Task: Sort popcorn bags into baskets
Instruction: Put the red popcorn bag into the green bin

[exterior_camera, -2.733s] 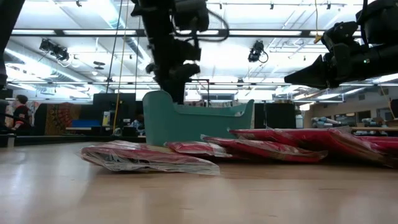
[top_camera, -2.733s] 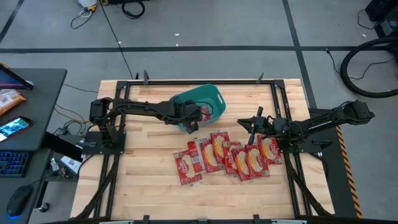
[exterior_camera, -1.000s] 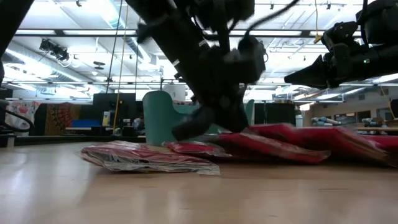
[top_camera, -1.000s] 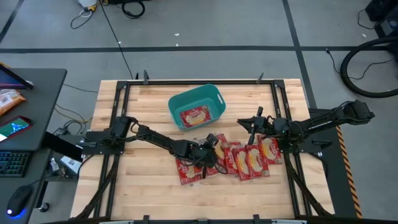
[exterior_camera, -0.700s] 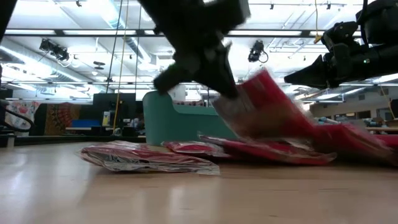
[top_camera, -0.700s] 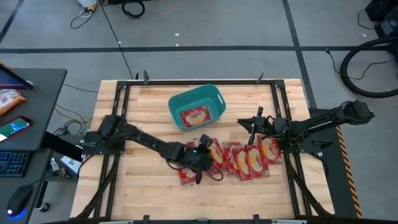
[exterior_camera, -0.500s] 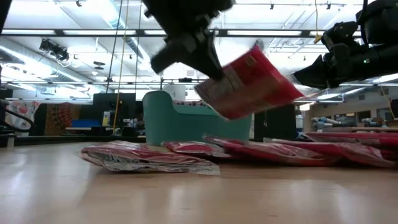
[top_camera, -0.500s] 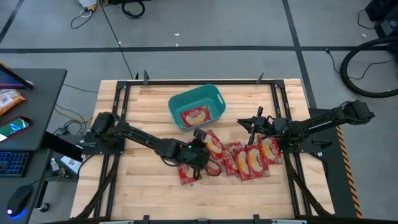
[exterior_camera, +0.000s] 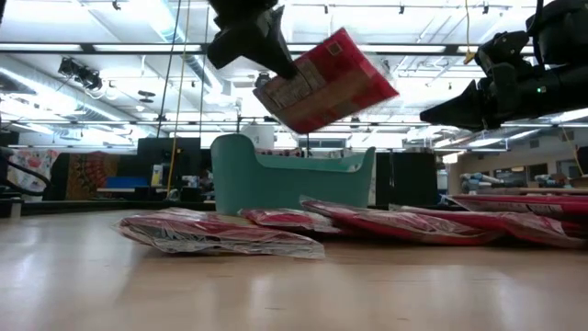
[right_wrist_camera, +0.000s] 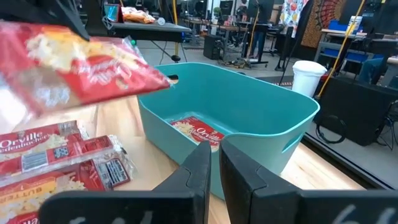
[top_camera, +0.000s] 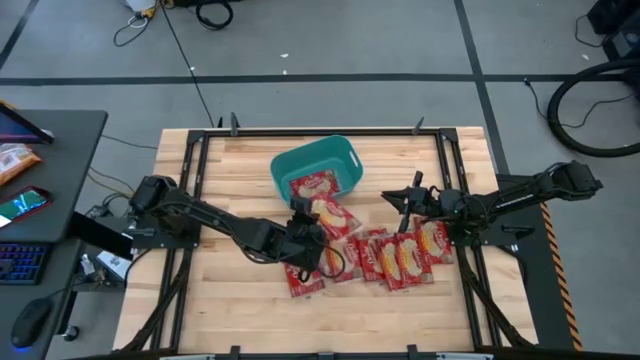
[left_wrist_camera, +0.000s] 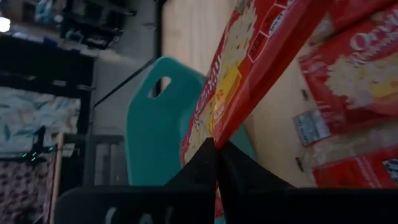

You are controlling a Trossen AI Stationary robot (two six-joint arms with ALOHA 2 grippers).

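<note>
The teal basket [top_camera: 345, 160] stands at the table's far middle with one red popcorn bag [top_camera: 312, 186] flat on its floor. My left gripper [top_camera: 300, 214] is shut on another red bag [exterior_camera: 326, 81], in the air just off the basket's near rim. Several more bags [top_camera: 388, 256] lie overlapping in a row on the table in front of the basket. My right gripper [top_camera: 404, 208] hovers shut and holding nothing at the row's right end, facing the basket [right_wrist_camera: 249, 112]. My left gripper pinches the bag by one edge [left_wrist_camera: 219, 135] between its two fingers. The fingers come at it slanting down from the table's left. The bag is lifted clear of the table and the row, tilted, and reaches away from the fingers toward the table's right.
The nearest bag [exterior_camera: 220, 232] lies apart at the row's left end. Dark frame rails [top_camera: 190, 190] run along the table's left and right sides. Bare wood lies left of the basket and near the front edge.
My left gripper has risen from the row with one bag and gone toward the table's far edge, close to the basket's near rim. That bag has come up off the other bags and now hangs clear, higher than the basket's rim.
</note>
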